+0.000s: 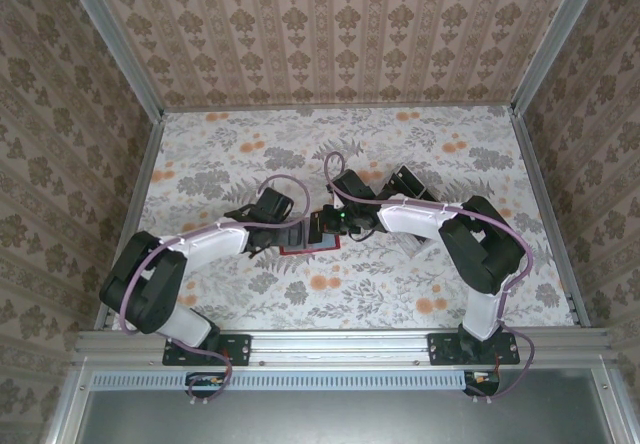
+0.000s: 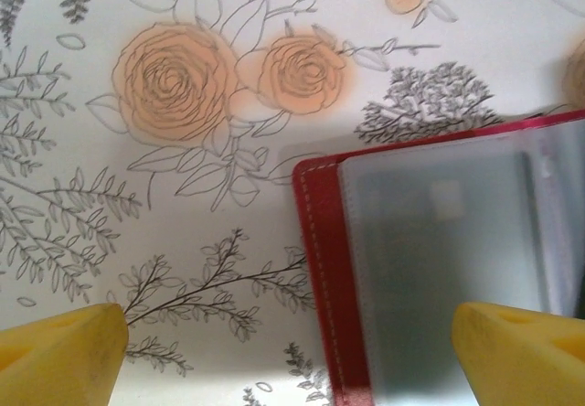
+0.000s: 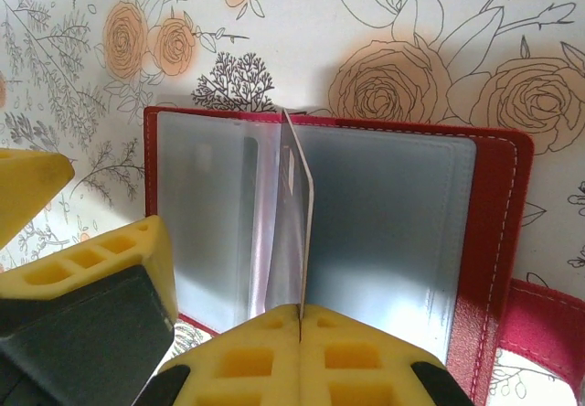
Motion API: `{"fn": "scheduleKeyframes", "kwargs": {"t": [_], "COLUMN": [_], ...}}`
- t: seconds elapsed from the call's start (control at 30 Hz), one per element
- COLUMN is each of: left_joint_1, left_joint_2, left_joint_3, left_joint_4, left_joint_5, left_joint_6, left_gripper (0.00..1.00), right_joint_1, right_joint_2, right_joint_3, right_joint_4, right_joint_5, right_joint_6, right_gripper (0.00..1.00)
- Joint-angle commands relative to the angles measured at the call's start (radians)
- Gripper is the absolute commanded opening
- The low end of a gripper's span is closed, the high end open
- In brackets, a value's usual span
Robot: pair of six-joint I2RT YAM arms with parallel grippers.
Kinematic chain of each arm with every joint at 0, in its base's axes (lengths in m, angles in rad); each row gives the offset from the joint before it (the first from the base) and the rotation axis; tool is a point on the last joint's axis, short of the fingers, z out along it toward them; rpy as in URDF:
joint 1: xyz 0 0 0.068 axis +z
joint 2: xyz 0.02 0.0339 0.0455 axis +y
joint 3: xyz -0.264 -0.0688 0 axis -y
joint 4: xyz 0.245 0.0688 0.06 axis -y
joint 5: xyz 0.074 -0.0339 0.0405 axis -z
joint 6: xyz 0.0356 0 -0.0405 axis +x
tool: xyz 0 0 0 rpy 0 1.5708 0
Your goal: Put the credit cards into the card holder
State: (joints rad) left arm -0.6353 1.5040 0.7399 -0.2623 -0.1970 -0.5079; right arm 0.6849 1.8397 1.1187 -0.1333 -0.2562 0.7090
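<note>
Red and stitched along its edge, the card holder (image 3: 498, 241) lies open and flat at the centre of the flowered table (image 1: 450, 164); in the overhead view the right gripper (image 3: 300, 319) reaches it from 3 o'clock and the left gripper (image 2: 292, 360) from 8 o'clock. The right gripper's fingers are pressed together on a thin grey sheet (image 3: 294, 223) that stands on edge over the holder's fold, pointing to 12 o'clock in the wrist view; whether it is a card or one of the clear sleeves I cannot tell. The left gripper's fingers stand wide apart with nothing between them; the holder's corner lies toward 4 o'clock in its view, and a dark card (image 2: 430, 251) seems to sit behind the plastic there. The risks, as I judge them: the sheet is pinched only at its lower edge, so a sideways pull could bend it or slip it free; nothing visibly pins the holder, so a tug might drag or lift it across the smooth cloth; the grippers work close together, so a careless sweep could knock one against the other.
</note>
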Motion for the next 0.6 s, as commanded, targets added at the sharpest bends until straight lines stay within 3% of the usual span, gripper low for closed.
{"fn": "scheduleKeyframes", "kwargs": {"t": [0.0,0.33,0.57], "left_joint_1": [0.0,0.006,0.006], "left_joint_2": [0.039,0.043,0.019], "left_joint_3": [0.002,-0.015,-0.033], "left_joint_4": [-0.092,-0.127,-0.116], "left_joint_5": [-0.036,-0.033,-0.031], "left_joint_6": [-0.046,-0.099,-0.109], "left_gripper": [1.0,1.0,1.0], "right_joint_1": [-0.006,-0.014,-0.034], "right_joint_2": [0.02,0.009,-0.015], "right_joint_3": [-0.022,-0.025,-0.054], "right_joint_4": [-0.005,0.006,0.112], "right_joint_5": [-0.008,-0.018,-0.104], "right_joint_6": [0.01,0.014,0.019], "right_gripper": [0.0,0.0,0.0]}}
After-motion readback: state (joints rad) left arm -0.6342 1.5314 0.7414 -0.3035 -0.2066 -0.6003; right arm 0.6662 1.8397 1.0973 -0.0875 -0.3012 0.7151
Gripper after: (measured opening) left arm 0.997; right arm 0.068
